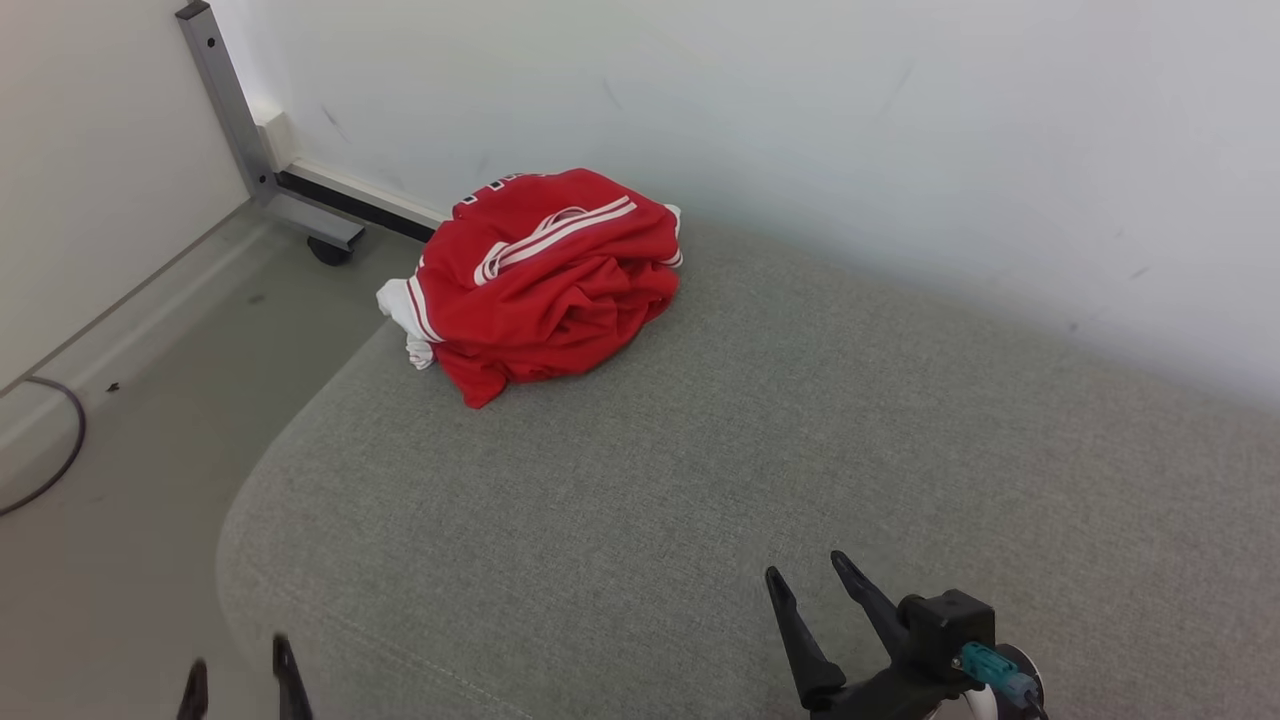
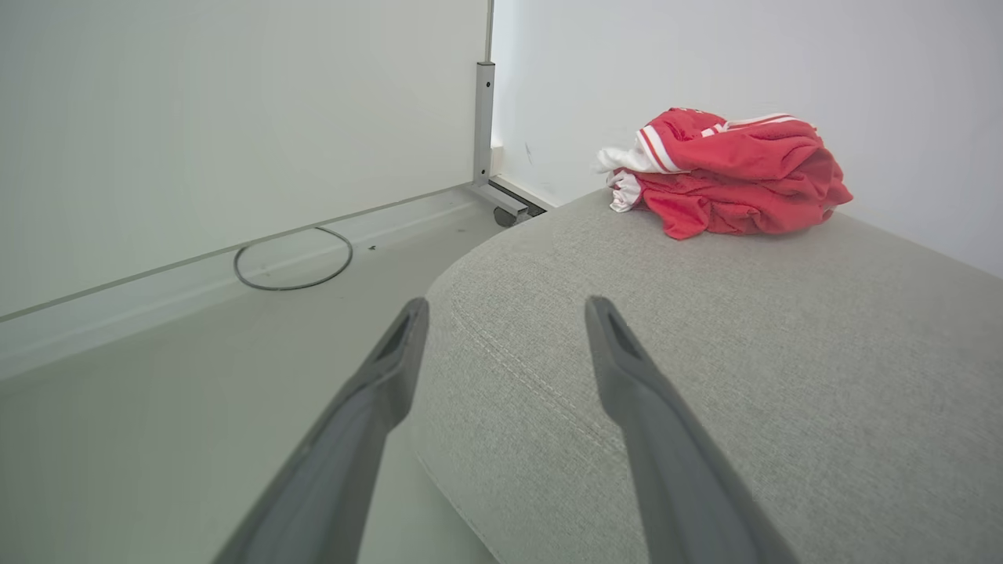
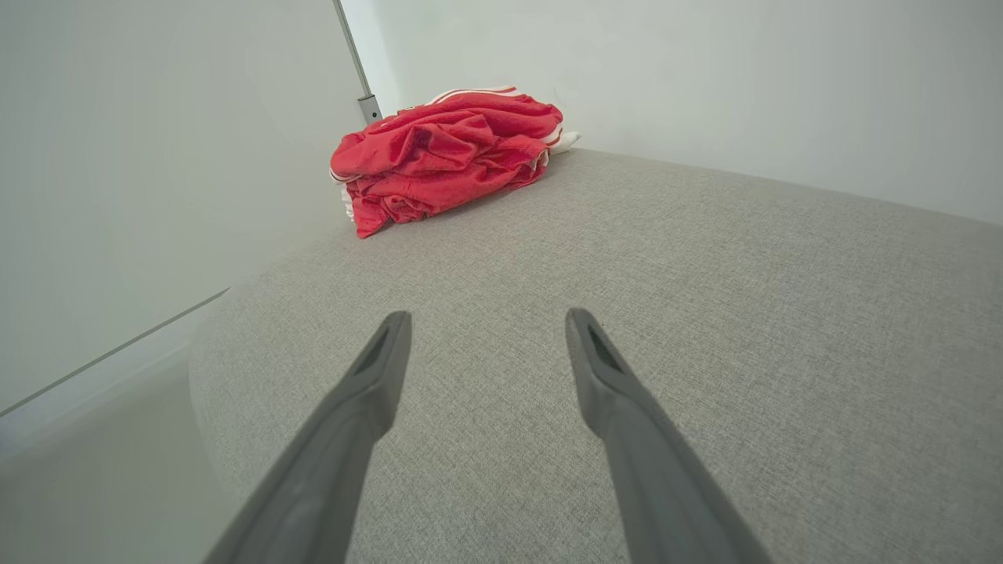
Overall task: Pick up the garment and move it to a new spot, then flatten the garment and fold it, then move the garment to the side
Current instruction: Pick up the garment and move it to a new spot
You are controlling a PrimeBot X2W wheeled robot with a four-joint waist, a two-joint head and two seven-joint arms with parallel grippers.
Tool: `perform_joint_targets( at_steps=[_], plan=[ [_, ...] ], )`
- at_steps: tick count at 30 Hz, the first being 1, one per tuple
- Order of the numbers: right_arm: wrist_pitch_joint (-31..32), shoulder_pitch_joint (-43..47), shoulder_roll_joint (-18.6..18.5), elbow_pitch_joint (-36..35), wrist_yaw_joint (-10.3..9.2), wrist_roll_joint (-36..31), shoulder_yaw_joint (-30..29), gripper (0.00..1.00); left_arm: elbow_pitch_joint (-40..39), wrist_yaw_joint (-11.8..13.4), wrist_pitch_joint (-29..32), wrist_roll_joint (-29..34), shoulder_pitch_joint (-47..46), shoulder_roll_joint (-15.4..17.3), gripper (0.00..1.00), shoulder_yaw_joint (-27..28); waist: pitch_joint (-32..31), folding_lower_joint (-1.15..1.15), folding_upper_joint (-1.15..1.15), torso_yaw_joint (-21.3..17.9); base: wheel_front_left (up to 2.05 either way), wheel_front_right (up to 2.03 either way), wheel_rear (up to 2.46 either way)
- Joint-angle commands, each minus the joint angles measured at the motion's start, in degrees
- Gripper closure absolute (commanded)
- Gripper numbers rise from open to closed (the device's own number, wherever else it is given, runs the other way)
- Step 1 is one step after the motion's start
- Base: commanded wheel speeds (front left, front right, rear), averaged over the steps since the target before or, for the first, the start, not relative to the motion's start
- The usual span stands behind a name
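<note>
The garment [image 1: 545,282] is a crumpled red jersey with white stripes, bunched at the far left corner of a grey cushion [image 1: 700,480], close to the wall. It also lies far ahead in the left wrist view as the garment [image 2: 729,172], and in the right wrist view as the garment [image 3: 447,153]. My left gripper [image 1: 240,670] hangs open at the lower left, beside the cushion's near left edge. Over the cushion's near side, my right gripper [image 1: 805,575] is open too. Both are empty and far from the cloth. Each wrist view shows its own pair spread: left gripper [image 2: 505,309], right gripper [image 3: 484,321].
A white wall [image 1: 900,130] runs right behind the cushion. To the left lies grey floor [image 1: 150,420] with a dark cable loop [image 1: 60,440] and a metal frame leg [image 1: 260,170] on a caster in the corner. The cushion's left edge drops to the floor.
</note>
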Motion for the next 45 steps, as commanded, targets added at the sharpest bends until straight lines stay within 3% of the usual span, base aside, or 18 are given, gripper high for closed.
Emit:
perform_joint_targets(
  at_steps=[1, 7, 14, 21, 26, 32, 40, 42, 43, 45],
  plan=[
    [0.27, 0.49, 0.09, -0.31, -0.12, -0.3, 0.01, 0.0, 0.36, -0.45, 0.62, -0.41, -2.04, 0.53, 0.0, 0.02, 0.19, 0.0, -0.01, 0.1, 0.0, 0.0, 0.0],
    [2.37, 1.81, 0.07, -3.18, -0.12, -1.94, -1.01, 0.0, 6.39, -2.8, 10.21, -3.02, -15.27, 1.8, 0.0, -1.33, 2.14, 0.0, -0.01, 0.08, 0.0, 0.0, 0.0],
    [7.72, 5.54, 0.06, -12.42, -0.12, -6.63, -4.13, 0.0, 18.06, -7.8, 19.02, -6.85, -34.84, 2.23, 0.0, -3.11, 8.12, 0.0, -0.01, -1.22, 0.0, 0.0, 0.0],
    [14.99, 8.33, -1.63, -25.17, -0.12, -9.36, -3.82, 0.0, 29.06, -11.04, 22.29, -12.47, -48.47, 3.79, 0.0, -0.34, 14.84, 0.0, -0.01, -8.32, 0.0, 0.0, 0.0],
    [19.35, 10.04, -3.37, -34.12, -0.12, -9.86, -4.2, 0.0, 33.81, -12.78, 22.73, -13.19, -55.01, 5.61, 0.0, -0.98, 19.63, 0.0, -0.01, -12.21, 0.0, 0.0, 0.0],
    [22.09, 12.11, -4.58, -41.28, -0.12, -9.78, -5.33, 0.0, 38.76, -13.31, 23.49, -13.59, -60.95, 7.27, 0.0, -1.63, 24.94, 0.0, -0.01, -14.12, 0.0, 0.0, 0.0],
    [21.49, 11.27, -3.9, -42.46, -0.12, -8.78, -3.68, 0.0, 46.0, -12.29, 25.08, -14.3, -65.21, 8.87, 0.0, -1.23, 26.95, 0.0, -0.01, -16.31, 0.0, 0.0, 0.0],
    [21.08, 11.0, -3.61, -42.01, -0.12, -8.89, -3.34, 0.0, 47.45, -11.8, 25.56, -14.16, -65.71, 9.08, 0.21, -1.43, 26.96, 0.0, -0.01, -16.96, 0.0, 0.0, 0.0],
    [21.08, 11.0, -3.61, -42.01, -0.12, -8.89, -3.34, 0.0, 47.45, -11.8, 25.56, -14.16, -65.71, 9.08, 0.21, -1.43, 26.96, 0.0, -0.01, -16.96, 0.0, 0.0, 0.0],
    [20.72, 10.62, -3.41, -41.36, -0.12, -8.57, -3.22, 0.0, 48.71, -11.41, 25.96, -13.76, -66.07, 9.62, 0.82, -1.88, 26.82, 0.0, -0.01, -17.5, 0.0, 0.0, 0.0]
  ],
)
